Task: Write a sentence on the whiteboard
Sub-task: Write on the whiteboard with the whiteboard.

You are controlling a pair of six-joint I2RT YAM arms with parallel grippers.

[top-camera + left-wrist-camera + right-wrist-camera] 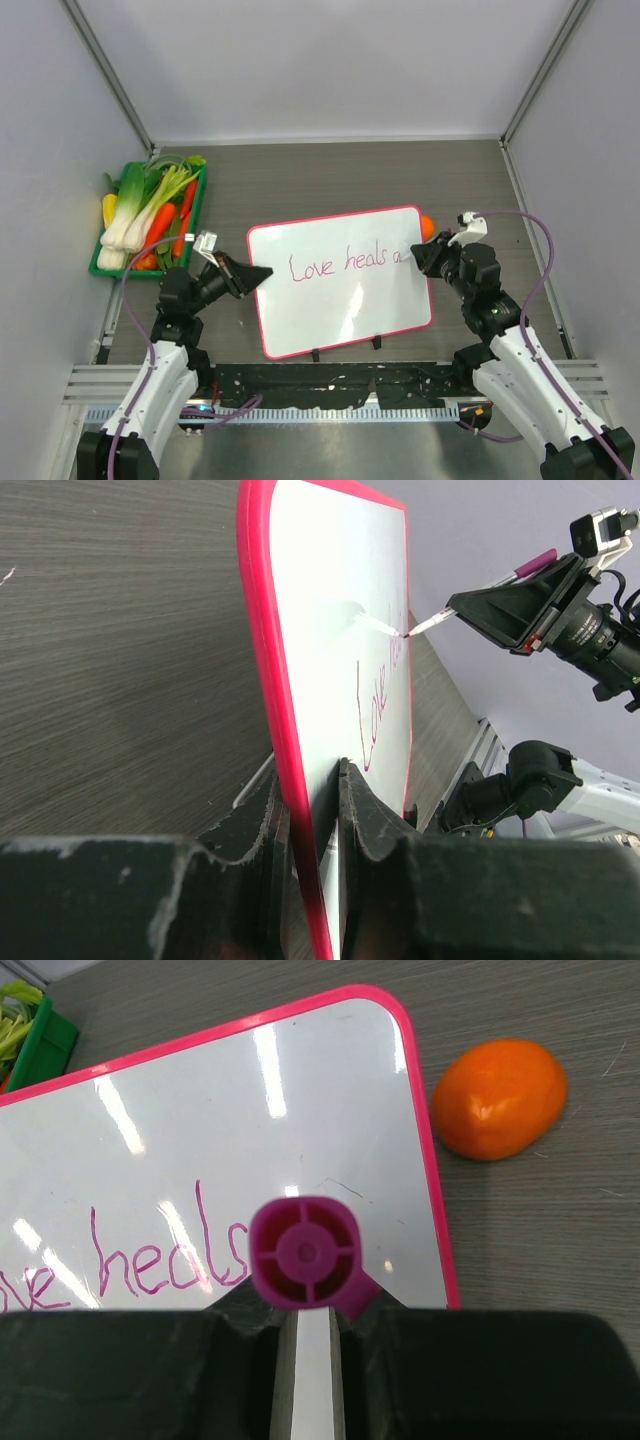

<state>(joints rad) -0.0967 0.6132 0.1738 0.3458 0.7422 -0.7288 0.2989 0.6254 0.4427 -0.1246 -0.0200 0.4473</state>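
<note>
The whiteboard (340,310) lies in the middle of the table, glossy white with a pink-red frame and two black feet on its near edge. It reads "Love heals" plus a started letter in pink. My left gripper (255,277) is shut on the board's left edge; in the left wrist view (322,810) the frame sits between the fingers. My right gripper (425,256) is shut on a pink marker (303,1253), whose tip (408,634) touches the board near its right edge. The board also fills the right wrist view (200,1140).
An orange fruit (427,226) lies just beyond the board's far right corner and shows in the right wrist view (498,1097). A green bin of toy vegetables (150,215) stands at the left. Walls enclose the table on three sides.
</note>
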